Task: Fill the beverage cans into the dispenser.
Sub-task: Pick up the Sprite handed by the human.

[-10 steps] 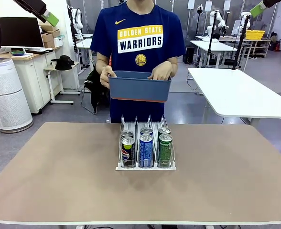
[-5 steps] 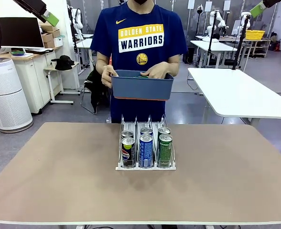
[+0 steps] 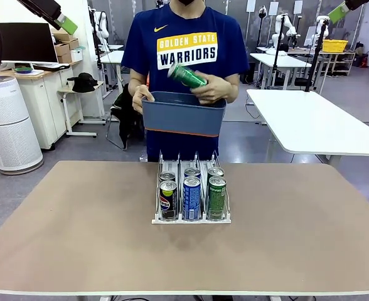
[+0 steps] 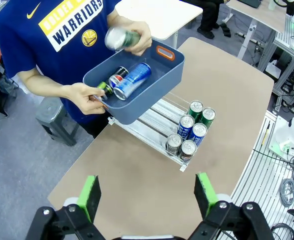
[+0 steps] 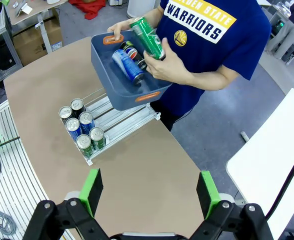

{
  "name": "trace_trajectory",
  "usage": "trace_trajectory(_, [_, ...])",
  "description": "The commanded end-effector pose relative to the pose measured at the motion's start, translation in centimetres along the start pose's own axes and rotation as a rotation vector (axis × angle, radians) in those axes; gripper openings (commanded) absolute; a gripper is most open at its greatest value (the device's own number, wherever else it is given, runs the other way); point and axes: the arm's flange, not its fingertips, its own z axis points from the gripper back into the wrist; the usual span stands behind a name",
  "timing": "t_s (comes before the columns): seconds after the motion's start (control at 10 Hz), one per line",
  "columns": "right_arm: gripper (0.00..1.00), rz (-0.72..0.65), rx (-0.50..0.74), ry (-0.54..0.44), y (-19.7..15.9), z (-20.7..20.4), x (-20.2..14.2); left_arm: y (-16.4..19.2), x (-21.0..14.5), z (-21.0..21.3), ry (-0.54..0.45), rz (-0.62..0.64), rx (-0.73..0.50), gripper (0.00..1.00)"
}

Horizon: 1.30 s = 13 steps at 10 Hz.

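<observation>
The clear dispenser [image 3: 179, 163] stands mid-table with cans two deep in each lane: black [image 3: 168, 200], blue [image 3: 191, 199] and green [image 3: 216, 198] in front. Behind it a person holds a blue-grey tub [image 3: 183, 116] in one hand and lifts a green can [image 3: 186, 75] above it with the other. More beverage cans [image 4: 132, 85] lie in the tub [image 4: 162, 70]. My left gripper [image 4: 147, 195] hangs open and empty high over the table, and so does my right gripper [image 5: 149, 192]. From above, the right wrist view shows the dispenser [image 5: 119, 125] and the lifted can [image 5: 147, 36].
The brown table [image 3: 78, 238] is bare around the dispenser. In the front view the gripper pads reach into the top corners, left [image 3: 67, 25] and right [image 3: 338, 12]. Another white table [image 3: 310, 125] stands beyond, at the right.
The person's hand has come up out of the tub holding a green can, and the tub shifted slightly. Both grippers stay where they were.
</observation>
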Motion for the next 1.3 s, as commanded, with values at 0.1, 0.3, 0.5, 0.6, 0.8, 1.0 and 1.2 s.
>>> trace_trajectory(0.1, [1.0,0.002,0.001,0.001,0.12,-0.07,0.1,-0.12,-0.04,-0.06,0.005,-0.001,0.003,1.0])
trace_trajectory(0.3, [1.0,0.002,0.001,0.001,0.12,-0.07,0.1,-0.12,-0.04,-0.06,0.005,-0.001,0.003,1.0])
trace_trajectory(0.5, [1.0,0.002,0.001,0.001,0.12,-0.07,0.1,-0.12,-0.04,-0.06,0.005,-0.001,0.003,1.0])
trace_trajectory(0.6, [1.0,0.002,0.001,0.001,0.12,-0.07,0.1,-0.12,-0.04,-0.06,0.005,-0.001,0.003,1.0])
trace_trajectory(0.8, [1.0,0.002,0.001,0.001,0.12,-0.07,0.1,-0.12,-0.04,-0.06,0.005,-0.001,0.003,1.0])
trace_trajectory(1.0, [1.0,0.002,0.001,0.001,0.12,-0.07,0.1,-0.12,-0.04,-0.06,0.005,-0.001,0.003,1.0])
trace_trajectory(1.2, [1.0,0.002,0.001,0.001,0.12,-0.07,0.1,-0.12,-0.04,-0.06,0.005,-0.001,0.003,1.0])
